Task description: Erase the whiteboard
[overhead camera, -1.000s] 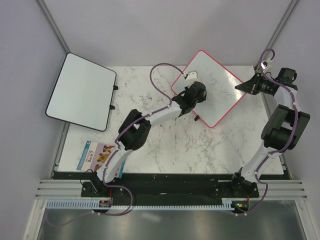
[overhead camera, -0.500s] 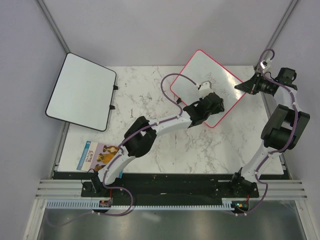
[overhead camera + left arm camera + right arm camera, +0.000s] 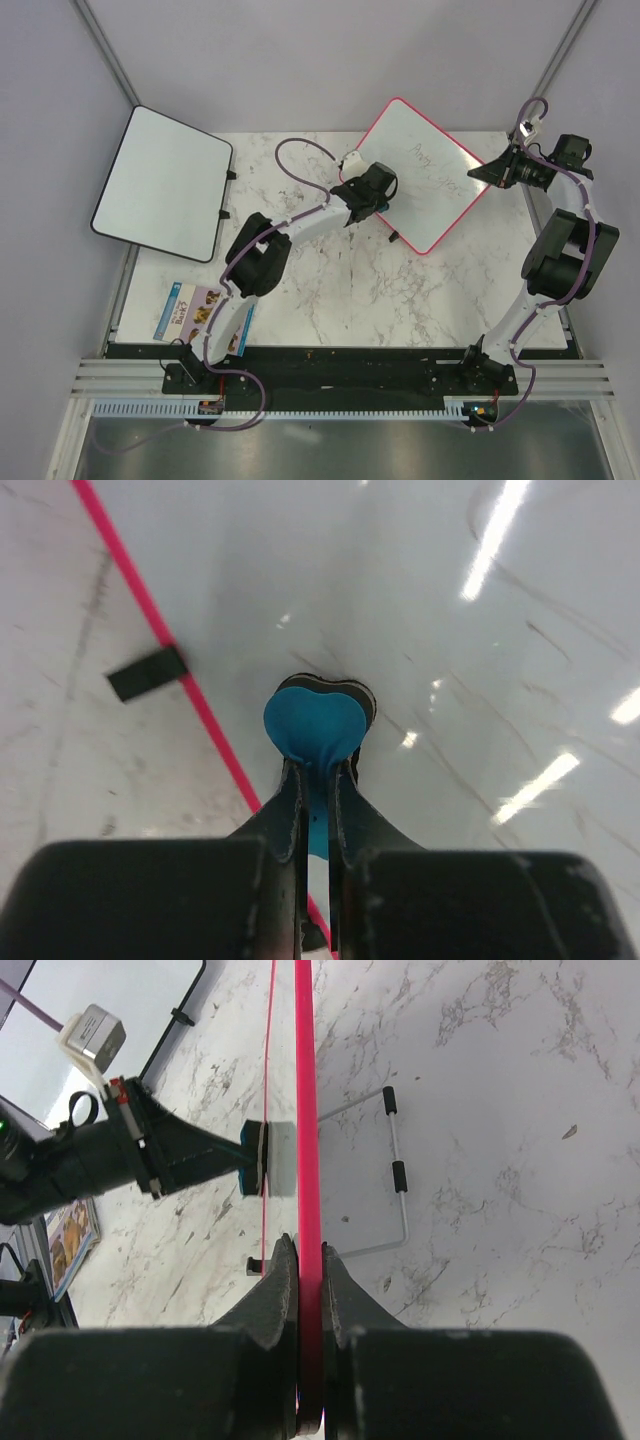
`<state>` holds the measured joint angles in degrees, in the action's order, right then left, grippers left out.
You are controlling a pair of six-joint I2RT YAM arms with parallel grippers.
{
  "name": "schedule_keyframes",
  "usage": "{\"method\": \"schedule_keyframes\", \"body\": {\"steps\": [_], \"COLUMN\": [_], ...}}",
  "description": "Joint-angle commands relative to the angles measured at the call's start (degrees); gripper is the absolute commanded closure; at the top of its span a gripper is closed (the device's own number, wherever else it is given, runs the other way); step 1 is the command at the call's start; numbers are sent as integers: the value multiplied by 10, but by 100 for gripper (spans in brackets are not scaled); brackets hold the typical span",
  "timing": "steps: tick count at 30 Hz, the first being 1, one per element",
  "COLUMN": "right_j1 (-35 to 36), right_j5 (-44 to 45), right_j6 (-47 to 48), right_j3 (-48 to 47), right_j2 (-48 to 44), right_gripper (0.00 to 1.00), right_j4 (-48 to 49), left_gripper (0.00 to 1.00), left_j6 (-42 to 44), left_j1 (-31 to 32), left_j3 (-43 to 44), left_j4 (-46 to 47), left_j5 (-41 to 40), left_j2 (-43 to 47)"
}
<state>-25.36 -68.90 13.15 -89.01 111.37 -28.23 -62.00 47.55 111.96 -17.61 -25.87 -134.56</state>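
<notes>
While right gripper (image 3: 309, 1260) clamps whiteboard (image 3: 425, 200) edge, left gripper (image 3: 316, 780) pinching blue eraser (image 3: 316, 725) against its face

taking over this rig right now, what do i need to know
The left gripper is shut on the blue eraser, which is pressed on the whiteboard near its left edge.
The right gripper is shut on the pink frame at the board's right corner.
Done: the left part looks mostly clean.
Left to do: wipe the grey writing right of centre.
</notes>
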Motion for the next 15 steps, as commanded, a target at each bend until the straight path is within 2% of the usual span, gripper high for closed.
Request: {"method": "schedule_keyframes", "body": {"steps": [1, 4, 6, 8, 11, 15], "right_j1": [52, 52, 52, 52, 54, 56], "right_j5": [57, 59, 58, 58, 59, 58], "right_j6": [166, 166, 166, 166, 167, 168], "right_j3": [43, 45, 45, 45, 45, 45], "right_j2": [21, 18, 18, 17, 17, 16], "right_gripper": [100, 100, 100, 100, 100, 100], "right_j4": [-45, -45, -45, -46, -47, -48], "left_gripper": [98, 98, 98, 98, 98, 98], "left_j6": [-23, -17, 15, 68, 137, 202], "left_j1": [-47, -61, -60, -55, -26, 37], "left_j3": [37, 69, 86, 92, 94, 113], "left_j4": [-73, -71, -53, 12, 83, 113], "left_j5": [-75, -62, -20, 30, 96, 139], "left_j2": [-41, -55, -74, -84, -91, -98]}}
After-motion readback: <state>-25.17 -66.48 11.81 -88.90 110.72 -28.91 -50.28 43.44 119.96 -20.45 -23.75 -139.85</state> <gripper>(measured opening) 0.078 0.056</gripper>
